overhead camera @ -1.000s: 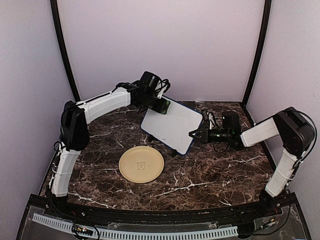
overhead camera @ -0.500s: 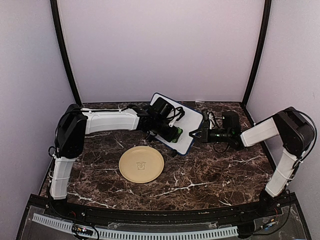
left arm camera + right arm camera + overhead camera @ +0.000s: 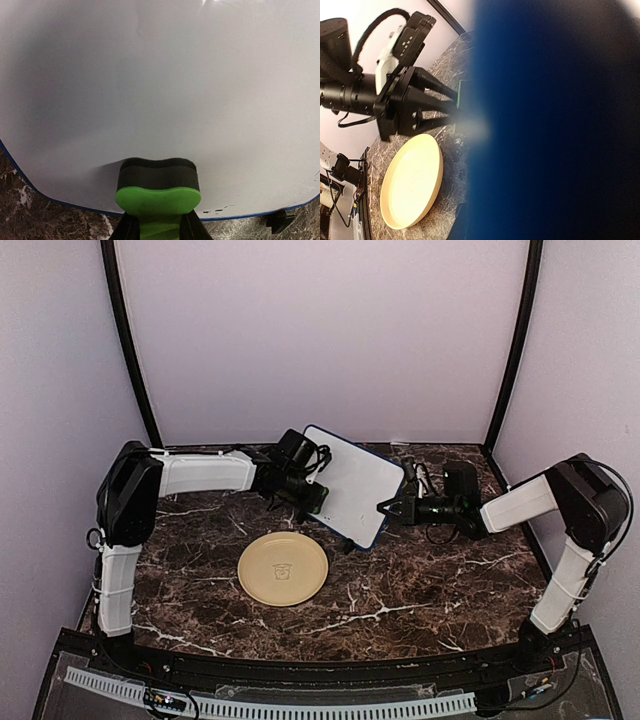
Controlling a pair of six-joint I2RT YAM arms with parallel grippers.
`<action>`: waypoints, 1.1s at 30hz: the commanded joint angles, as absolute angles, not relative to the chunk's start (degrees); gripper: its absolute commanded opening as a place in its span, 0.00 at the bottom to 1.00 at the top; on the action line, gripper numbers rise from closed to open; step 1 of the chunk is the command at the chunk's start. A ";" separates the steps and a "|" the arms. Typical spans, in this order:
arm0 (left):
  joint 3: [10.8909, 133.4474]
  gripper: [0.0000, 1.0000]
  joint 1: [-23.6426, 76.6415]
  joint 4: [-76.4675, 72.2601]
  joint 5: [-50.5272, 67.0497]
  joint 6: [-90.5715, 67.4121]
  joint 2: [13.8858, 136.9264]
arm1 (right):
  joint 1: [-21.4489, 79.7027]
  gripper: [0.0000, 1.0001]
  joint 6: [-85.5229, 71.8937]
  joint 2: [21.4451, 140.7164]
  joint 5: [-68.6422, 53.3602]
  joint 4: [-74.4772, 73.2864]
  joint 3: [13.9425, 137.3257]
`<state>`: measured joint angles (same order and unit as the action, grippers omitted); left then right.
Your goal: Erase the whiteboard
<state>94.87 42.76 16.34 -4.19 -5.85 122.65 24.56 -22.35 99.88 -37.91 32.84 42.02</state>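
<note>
1. Whiteboard (image 3: 358, 483), small and white with a thin blue frame, stands tilted on black easel feet. It is on the 12 o'clock side of the marble table (image 3: 430, 590), just at 1 o'clock from a round tan plate (image 3: 283, 568).
2. Left gripper (image 3: 316, 500) reaches in at the board's 9 o'clock edge, its jaws clenched on a green and black eraser (image 3: 158, 187). In the left wrist view the eraser's dark pad looks pressed on the white face near the bottom frame, at 6 o'clock.
3. Right gripper (image 3: 387, 507) meets the board's edge at about 4 o'clock, jaws closed. A blurred blue mass, probably the frame seen very close, fills most of the right wrist view. The gripper therefore appears to pinch the frame and steady the board.
4. Board face looks almost clean. A few tiny dark specks sit just above the bottom frame at about 5 o'clock in the left wrist view.
5. Handling, as a judgement: the board is probably light and stiff, with a slick face. On its thin feet it would tip or slide easily under a wiping push.
6. Best hold is likely the frame edge opposite the wiping side, never the writing face. The eraser looks like soft foam that gives under pressure.
</note>
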 commanded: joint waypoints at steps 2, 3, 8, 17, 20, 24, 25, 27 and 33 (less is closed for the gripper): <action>96.04 0.00 41.21 15.89 -7.82 -6.48 121.17 | 26.63 0.00 -15.05 103.93 -37.06 18.40 39.11; 96.01 0.00 41.13 15.73 -7.89 -6.50 120.49 | 26.55 0.00 -15.03 104.00 -36.97 18.19 39.14; 95.66 0.00 40.66 15.65 -7.60 -6.38 117.59 | 26.46 0.00 -15.33 104.25 -36.50 17.24 39.48; 91.25 0.00 40.69 13.43 -6.05 -7.19 112.62 | 26.32 0.31 -16.91 102.93 -36.43 18.25 38.76; 90.04 0.00 40.58 13.61 -6.19 -7.16 110.62 | 26.28 0.37 -17.05 102.09 -35.96 17.81 38.72; 87.81 0.00 40.57 13.62 -6.40 -7.36 107.63 | 26.27 0.41 -17.50 100.01 -35.45 17.06 38.51; 86.90 0.00 40.60 13.58 -6.41 -7.46 106.56 | 26.28 0.43 -17.63 99.48 -35.42 17.01 38.42; 85.32 0.00 40.53 13.35 -6.48 -7.72 105.12 | 26.28 0.46 -17.79 98.21 -35.50 16.81 38.22; 80.63 0.00 40.27 12.59 -6.61 -8.84 100.94 | 26.28 0.54 -18.19 92.02 -33.73 14.31 37.88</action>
